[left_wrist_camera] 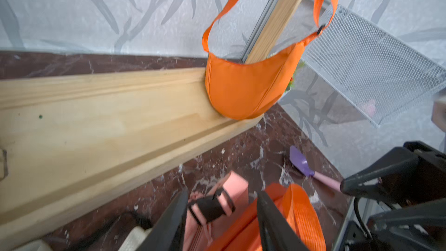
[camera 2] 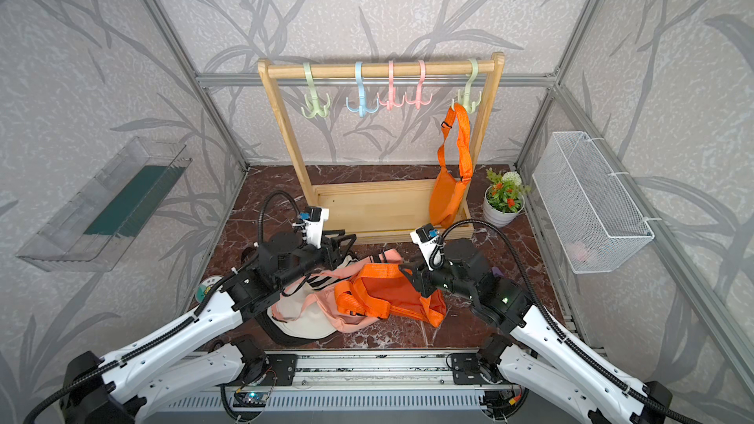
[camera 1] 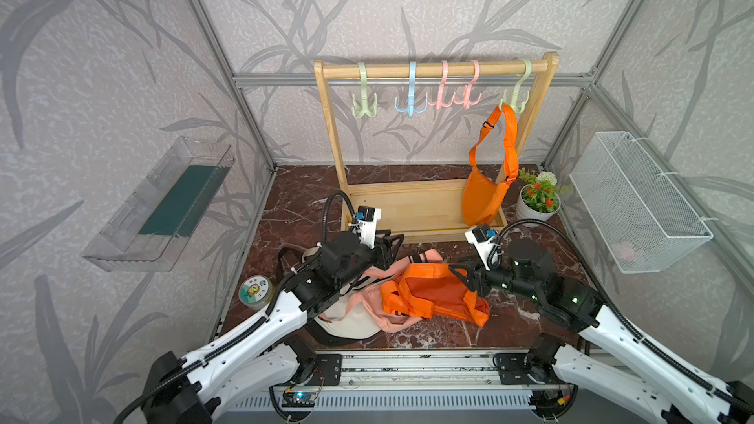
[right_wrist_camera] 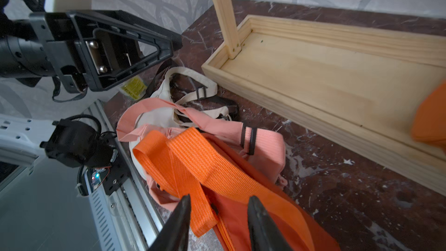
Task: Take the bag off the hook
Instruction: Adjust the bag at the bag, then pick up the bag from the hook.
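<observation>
Hanging by its strap from the green hook (camera 1: 515, 96) at the right end of the wooden rack (camera 1: 432, 69), one orange bag (camera 1: 483, 197) reaches down to the rack's base. Five hooks (camera 1: 411, 95) sit on the rail: two green, one blue, two pink. Three more bags lie heaped on the marble floor (camera 1: 310, 197) in front: a second orange bag (camera 1: 436, 293), a pink bag (camera 1: 379, 314) and a cream bag (camera 1: 347, 320). The left gripper (left_wrist_camera: 220, 216) has its jaws spread above the pink bag's strap. The right gripper (right_wrist_camera: 218, 213) has its jaws spread over the fallen orange strap, pinching nothing. One potted plant (camera 1: 538, 197) stands beside the rack, and one wire basket (camera 1: 636, 201) is on the right wall.
</observation>
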Available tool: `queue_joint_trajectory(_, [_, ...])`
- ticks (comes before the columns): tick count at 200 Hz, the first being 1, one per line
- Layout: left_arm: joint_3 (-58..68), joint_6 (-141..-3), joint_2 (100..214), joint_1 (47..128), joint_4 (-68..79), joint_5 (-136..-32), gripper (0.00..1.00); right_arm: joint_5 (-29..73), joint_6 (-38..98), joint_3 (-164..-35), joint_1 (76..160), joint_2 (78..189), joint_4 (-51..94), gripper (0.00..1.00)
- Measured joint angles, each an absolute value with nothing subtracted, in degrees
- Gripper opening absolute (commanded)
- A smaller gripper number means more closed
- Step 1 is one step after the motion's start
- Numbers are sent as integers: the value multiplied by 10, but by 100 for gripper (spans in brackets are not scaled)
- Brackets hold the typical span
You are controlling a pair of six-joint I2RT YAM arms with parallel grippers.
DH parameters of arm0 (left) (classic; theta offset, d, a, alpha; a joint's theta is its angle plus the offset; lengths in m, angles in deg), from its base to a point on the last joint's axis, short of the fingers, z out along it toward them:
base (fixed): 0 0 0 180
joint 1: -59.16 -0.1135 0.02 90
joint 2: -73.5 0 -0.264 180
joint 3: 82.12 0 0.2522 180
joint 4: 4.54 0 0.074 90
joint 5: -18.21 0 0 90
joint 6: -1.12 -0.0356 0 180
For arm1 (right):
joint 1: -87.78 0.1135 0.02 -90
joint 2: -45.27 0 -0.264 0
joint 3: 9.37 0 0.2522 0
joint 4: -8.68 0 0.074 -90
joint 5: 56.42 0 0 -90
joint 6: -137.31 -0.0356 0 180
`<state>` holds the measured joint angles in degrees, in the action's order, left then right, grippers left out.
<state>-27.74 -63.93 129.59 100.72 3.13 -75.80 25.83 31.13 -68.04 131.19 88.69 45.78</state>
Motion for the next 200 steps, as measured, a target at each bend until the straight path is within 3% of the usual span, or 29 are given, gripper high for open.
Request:
queue_joint_trajectory(85, [-62, -695, 1537, 1007, -93, -749, 49, 455, 388, -892, 1288, 1033, 489, 45])
queue_joint_trajectory(136, [50, -710, 1665, 1007, -138, -771, 49, 452, 425, -998, 1174, 1087, 487, 48])
queue_joint_trajectory(200, [167, -654, 1800, 1007, -161, -884, 50, 398, 442, -1078, 1032, 1138, 488, 51])
